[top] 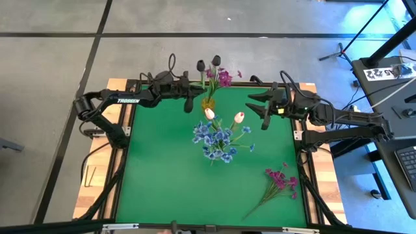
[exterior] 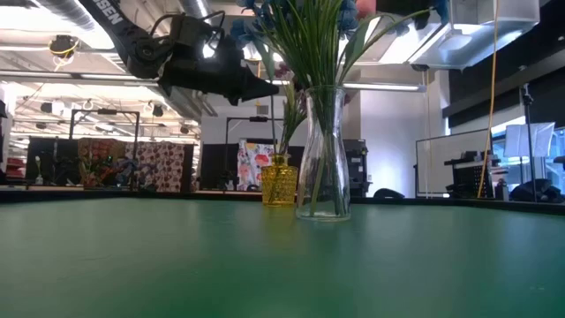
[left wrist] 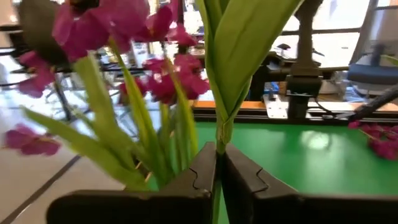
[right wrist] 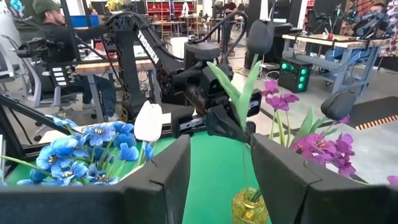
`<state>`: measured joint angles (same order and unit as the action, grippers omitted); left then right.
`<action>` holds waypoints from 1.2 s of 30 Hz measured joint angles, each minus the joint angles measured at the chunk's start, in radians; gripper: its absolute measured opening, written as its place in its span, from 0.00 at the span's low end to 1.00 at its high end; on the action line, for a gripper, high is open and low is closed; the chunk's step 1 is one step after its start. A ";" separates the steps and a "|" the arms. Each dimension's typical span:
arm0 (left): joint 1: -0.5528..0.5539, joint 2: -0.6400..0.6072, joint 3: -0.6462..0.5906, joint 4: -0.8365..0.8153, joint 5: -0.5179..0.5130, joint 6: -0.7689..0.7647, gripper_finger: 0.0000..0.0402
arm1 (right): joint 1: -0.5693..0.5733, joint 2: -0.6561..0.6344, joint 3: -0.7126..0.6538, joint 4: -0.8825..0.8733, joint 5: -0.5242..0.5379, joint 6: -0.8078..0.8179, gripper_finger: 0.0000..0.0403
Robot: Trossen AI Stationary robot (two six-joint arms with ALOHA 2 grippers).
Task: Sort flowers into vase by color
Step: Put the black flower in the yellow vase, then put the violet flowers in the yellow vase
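The left gripper hangs over the far edge of the green-topped table, its fingers pressed together on the thin green stem of a dark, near-black tulip bud, right above the small yellow glass vase. That vase stands at the middle of the far edge and already holds magenta blossom sprays and another dark tulip bud. Nearer the table's centre, a tall clear glass vase carries blue blossom sprays and two white-pink tulip buds. One loose magenta spray lies flat on the mat near the right edge, towards the near right corner. The right gripper hovers by the far right corner, fingers spread apart and empty.
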<state>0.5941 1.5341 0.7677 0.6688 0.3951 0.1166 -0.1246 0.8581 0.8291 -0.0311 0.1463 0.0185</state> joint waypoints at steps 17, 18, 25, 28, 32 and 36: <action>-0.002 -0.004 0.000 -0.241 -0.144 0.011 0.39 | 0.000 -0.003 0.001 0.011 -0.001 0.029 0.41; -0.002 -0.004 0.000 -0.251 -0.144 0.010 0.41 | 0.000 -0.005 0.001 0.014 0.000 0.029 0.41; -0.002 -0.011 0.000 -0.371 -0.180 0.026 0.52 | 0.000 -0.022 0.001 0.011 -0.001 0.056 0.41; -0.005 -0.042 0.000 -0.435 -0.223 0.047 0.55 | 0.000 -0.027 0.001 -0.001 -0.004 0.072 0.41; -0.006 -0.120 0.000 -0.539 -0.239 0.059 0.57 | 0.000 -0.032 0.001 -0.035 -0.033 0.106 0.41; -0.006 -0.216 0.002 -0.641 -0.272 0.058 0.57 | 0.000 -0.039 0.011 -0.094 -0.034 0.139 0.41</action>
<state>0.5880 1.3185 0.7692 0.0278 0.1229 0.1748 -0.1246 0.8190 0.8404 -0.1250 0.1127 0.1571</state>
